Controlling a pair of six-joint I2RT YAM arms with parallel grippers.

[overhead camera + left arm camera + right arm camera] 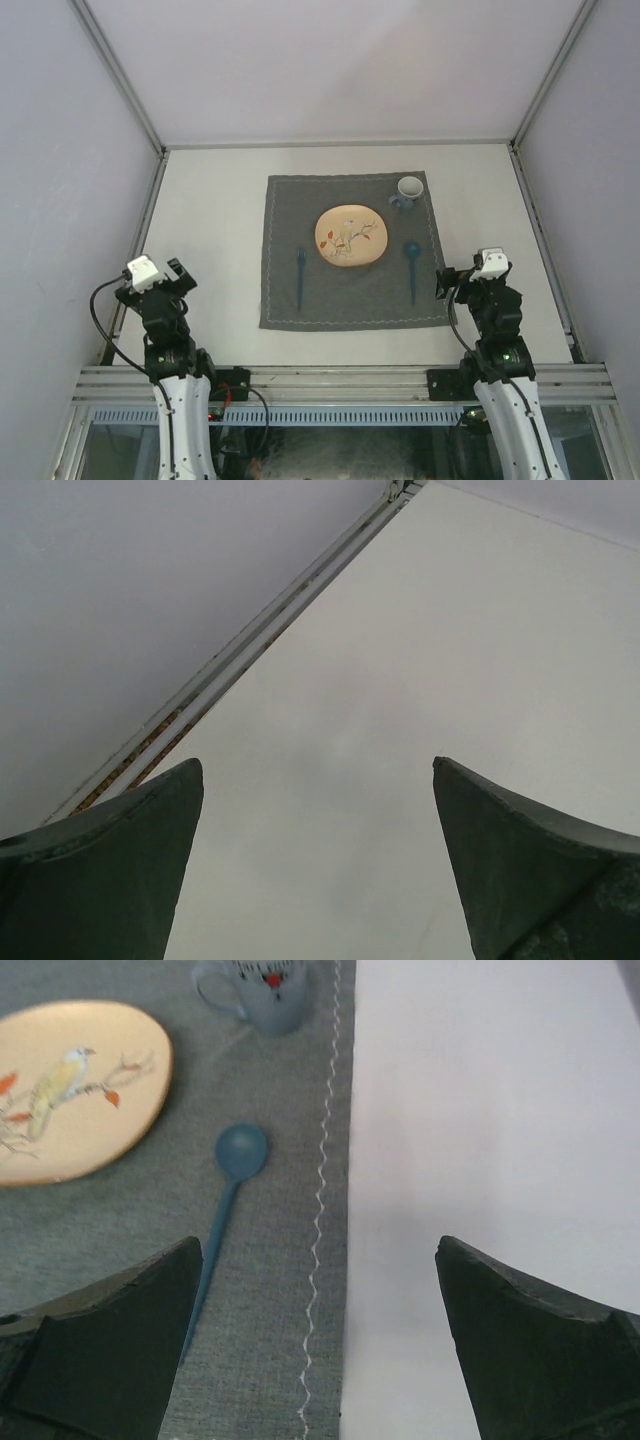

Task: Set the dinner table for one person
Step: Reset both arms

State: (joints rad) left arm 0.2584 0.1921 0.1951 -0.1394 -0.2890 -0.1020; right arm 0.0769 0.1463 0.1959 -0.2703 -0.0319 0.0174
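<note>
Dinner table (pixel 210 200): off-white, rigid, spanned the whole enclosure floor; judged immovable, nothing to grasp. Upon it lay a grey placemat (pixel 290 205) bearing a bird-painted plate (pixel 351 235) (likely fragile, rim hold), blue fork (pixel 299 277), blue spoon (pixel 411 268), mug (pixel 410 187). Left gripper (pixel 316 764) and right gripper (pixel 318 1244) stood open, empty.

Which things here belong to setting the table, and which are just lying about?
Part of the job: table, cloth, plate, fork, spoon, mug.
Not part of it: walls, mounting rail. Nothing loose lies about.
</note>
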